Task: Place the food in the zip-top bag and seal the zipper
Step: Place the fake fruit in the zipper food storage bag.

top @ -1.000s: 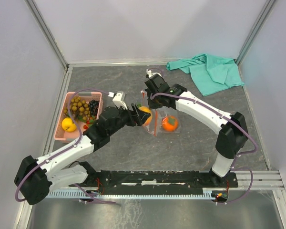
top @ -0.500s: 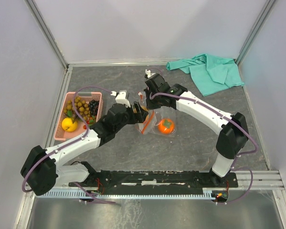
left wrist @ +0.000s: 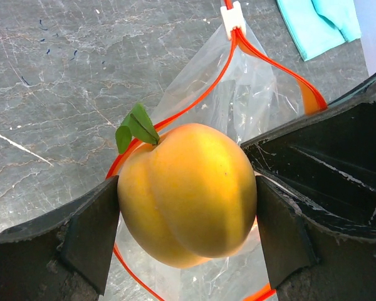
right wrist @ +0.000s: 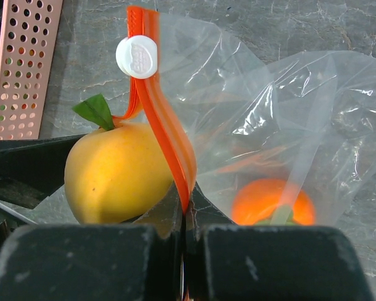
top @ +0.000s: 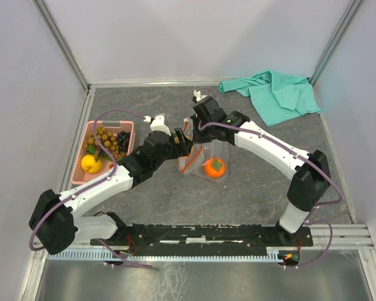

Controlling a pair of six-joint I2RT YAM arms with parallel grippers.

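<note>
Grey tabletop [left wrist: 50, 63]; zipper slider [right wrist: 136, 56] txt unreadable

Looking down from above, the yellow-orange fruit [left wrist: 188, 188] at the zip-top bag's [right wrist: 263, 106] mouth is nearly lost behind the left gripper [top: 183, 146]. Inside the bag, the orange [right wrist: 272, 202] is smeared by plastic. Its underside sits behind the right gripper's [right wrist: 185, 216] jaws, where the zipper [right wrist: 166, 132] vanishes too. Left of the bag, the pink basket [right wrist: 25, 63] runs off frame.

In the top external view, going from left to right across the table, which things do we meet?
Pink basket → zip-top bag with the orange inside → teal cloth.
</note>
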